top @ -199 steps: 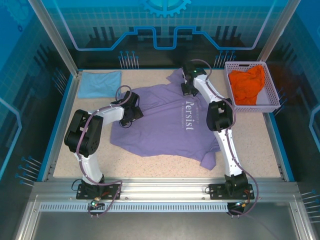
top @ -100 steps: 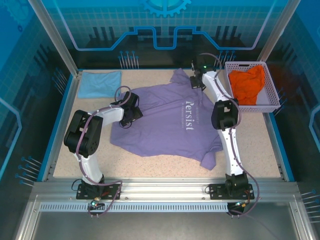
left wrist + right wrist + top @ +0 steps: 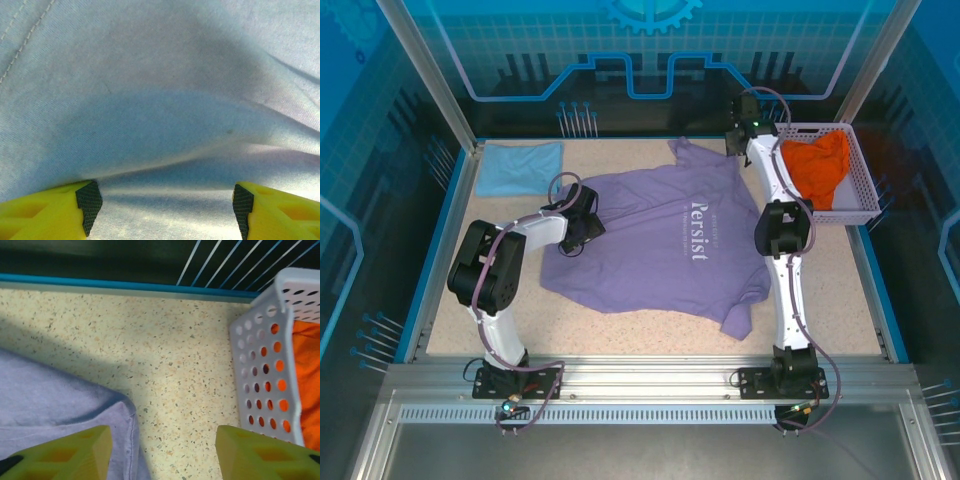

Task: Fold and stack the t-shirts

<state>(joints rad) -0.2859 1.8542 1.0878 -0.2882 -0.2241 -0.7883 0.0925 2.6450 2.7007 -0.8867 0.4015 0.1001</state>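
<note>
Purple t-shirt [image 3: 640, 250] under left fingers [image 3: 50, 215] (spread wide).

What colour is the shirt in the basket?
Orange shirt, clearest from the top external view.

Between the yellow fingers [image 3: 45, 212] of the left gripper [image 3: 165, 202], with their black cross-hatched pads [image 3: 89, 206], the lavender t-shirt [image 3: 160, 100] looks a pale bluish purple, with white stitching [image 3: 20, 47] beyond the left finger. Its lettering [image 3: 705, 230] is white. The right gripper [image 3: 164, 440] has yellow-green fingers [image 3: 65, 452]. Ahead of them the table [image 3: 175, 340] is beige with dark speckles, under a blue rim [image 3: 100, 284]. Past the right finger, a pale grey basket [image 3: 260, 355] dotted with round holes lets the orange t-shirt [image 3: 310, 375] show through. The light blue t-shirt [image 3: 520, 167] is plain.
</note>
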